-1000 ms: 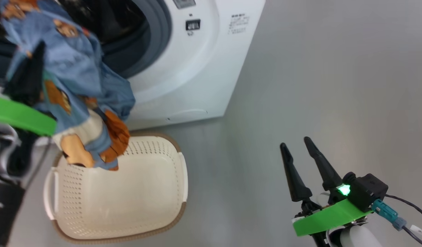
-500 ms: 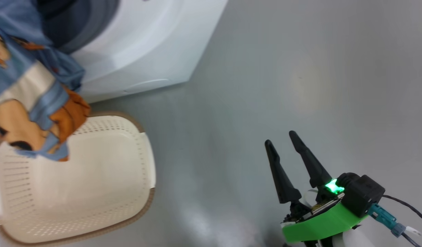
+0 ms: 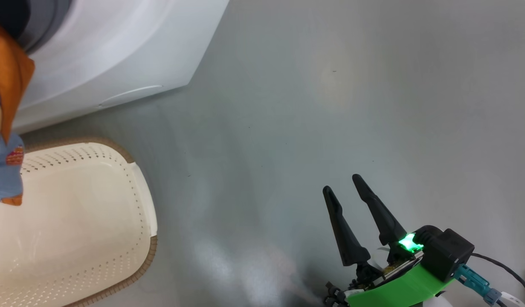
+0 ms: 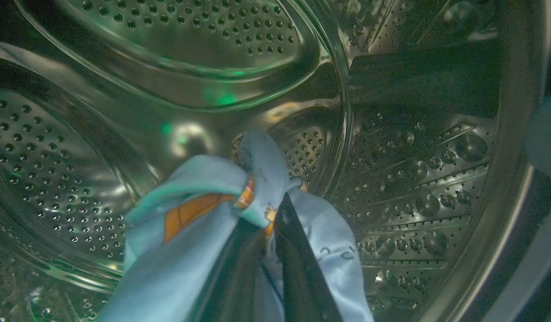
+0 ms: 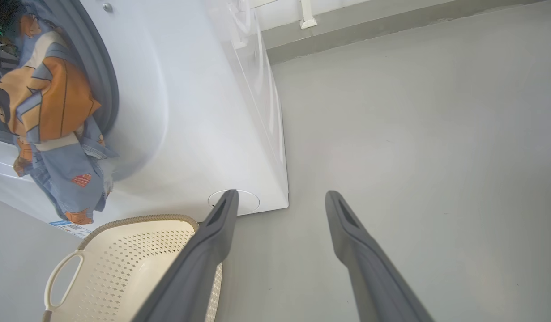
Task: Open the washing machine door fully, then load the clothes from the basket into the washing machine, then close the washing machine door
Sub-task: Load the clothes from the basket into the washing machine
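Clothes (image 5: 51,112) now hang at the washing machine (image 5: 190,112) mouth, already up from the basket (image 5: 123,268) a second ago, pinched in the left hand (image 4: 268,223); right hand (image 5: 280,194) open. Release and closing remain.

Count: 1 washer (image 5: 203,112), 1 drum (image 4: 78,179), 1 filter cover (image 5: 250,203), 1 basket (image 3: 143,204), 1 clothes bundle (image 5: 56,116). 2 claws total: left claw (image 4: 270,232), right claw (image 3: 342,183), 2 fingers (image 5: 360,250) each.
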